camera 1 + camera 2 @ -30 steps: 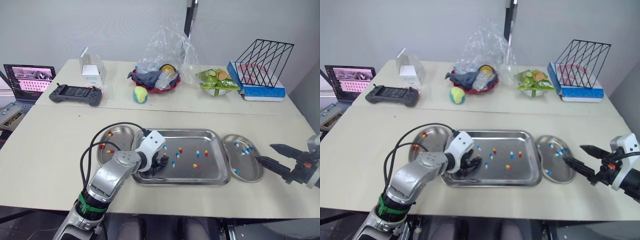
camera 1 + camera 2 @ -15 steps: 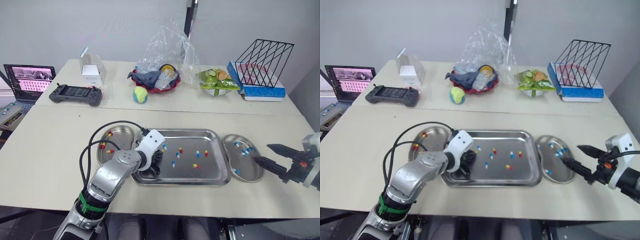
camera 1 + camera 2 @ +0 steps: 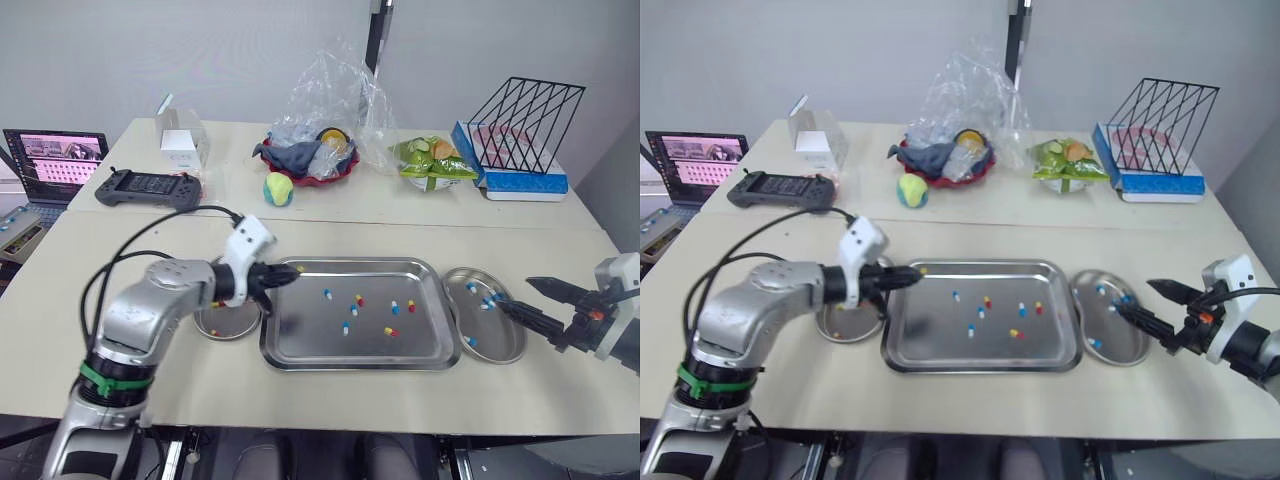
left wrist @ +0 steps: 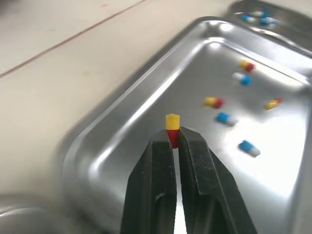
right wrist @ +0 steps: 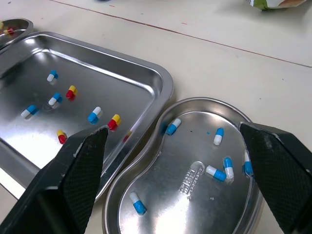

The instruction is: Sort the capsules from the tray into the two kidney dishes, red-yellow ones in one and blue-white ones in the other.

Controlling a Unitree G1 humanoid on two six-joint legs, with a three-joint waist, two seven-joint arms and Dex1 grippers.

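- The sorting is partly done, by my reading. The right dish (image 5: 146, 192) holds about six blue-white capsules (image 5: 218, 136), and no red-yellow ones that I can see.
- The left dish (image 3: 232, 324) sits just beside the tray's left edge, partly under the left arm. A few red-yellow specks show in it, too small to count.
- The tray (image 3: 442, 356) has about seven loose capsules (image 3: 346, 327) scattered across its middle. They are a mix of both colours, so a good share of the job is left.
- The left gripper (image 3: 288, 274) has its two fingers pressed together on one red-yellow capsule (image 4: 171, 126). They pinch its red end, and the yellow end sticks out past the tips.
- That gripper hangs above the tray's back left corner, raised clear of the metal. The left dish lies near it, further to the left, so the carry looks short.
- The right gripper (image 3: 513, 293) has its fingers spread wide and holds nothing. It hovers over the right dish, pointing toward the tray, with the nearest loose capsules well away from its tips.
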